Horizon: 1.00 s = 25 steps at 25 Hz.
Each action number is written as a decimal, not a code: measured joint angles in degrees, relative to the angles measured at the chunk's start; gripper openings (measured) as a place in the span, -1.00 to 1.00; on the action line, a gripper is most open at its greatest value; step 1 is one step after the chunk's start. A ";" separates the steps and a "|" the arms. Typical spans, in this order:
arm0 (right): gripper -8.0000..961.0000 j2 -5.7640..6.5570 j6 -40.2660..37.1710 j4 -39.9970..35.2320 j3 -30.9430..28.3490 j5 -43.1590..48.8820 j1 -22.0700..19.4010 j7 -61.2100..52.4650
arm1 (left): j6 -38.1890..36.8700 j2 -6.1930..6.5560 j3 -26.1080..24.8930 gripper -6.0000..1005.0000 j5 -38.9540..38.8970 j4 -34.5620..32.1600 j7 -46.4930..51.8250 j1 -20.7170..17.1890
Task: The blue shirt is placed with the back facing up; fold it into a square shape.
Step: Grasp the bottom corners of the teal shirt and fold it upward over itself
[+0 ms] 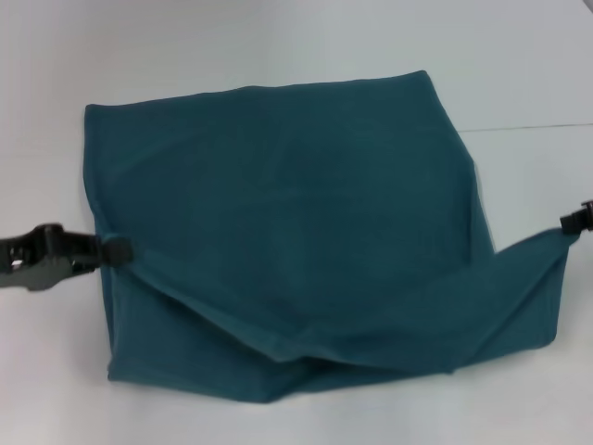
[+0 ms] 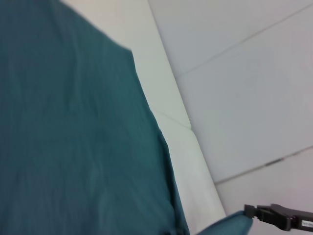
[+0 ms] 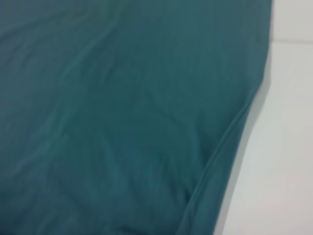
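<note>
The blue shirt lies on the white table as a broad rectangle, plain side up, with a loose fold running across its near part. My left gripper is at the shirt's left edge, shut on the cloth. At the far right, my right gripper is shut on a corner of the shirt that is pulled out to a point. The left wrist view shows the shirt and, farther off, the right gripper pinching that corner. Shirt cloth, its hem and the white table show in the right wrist view.
The white table surface surrounds the shirt, with a thin seam line at the right. In the left wrist view the table's edge drops to a pale tiled floor.
</note>
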State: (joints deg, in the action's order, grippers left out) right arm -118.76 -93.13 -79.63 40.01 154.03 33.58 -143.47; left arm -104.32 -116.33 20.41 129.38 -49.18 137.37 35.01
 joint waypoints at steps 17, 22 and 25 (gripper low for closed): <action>-0.98 0.02 17.78 5.81 0.67 -0.40 2.97 -0.24 | 15.59 0.37 1.38 -0.98 -1.61 4.19 -12.54 4.25; -0.98 -0.67 24.61 6.46 2.18 -1.08 3.65 0.82 | 22.62 -0.02 5.38 -0.98 -2.28 6.55 -16.36 6.35; -0.98 -0.73 28.75 8.39 5.00 -2.69 3.72 1.34 | 26.16 -0.28 8.05 -0.98 -2.30 6.99 -17.29 6.99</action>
State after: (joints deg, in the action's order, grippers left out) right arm -119.49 -64.38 -71.24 45.01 151.33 37.30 -142.13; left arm -78.16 -116.61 28.46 127.08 -42.19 120.07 42.00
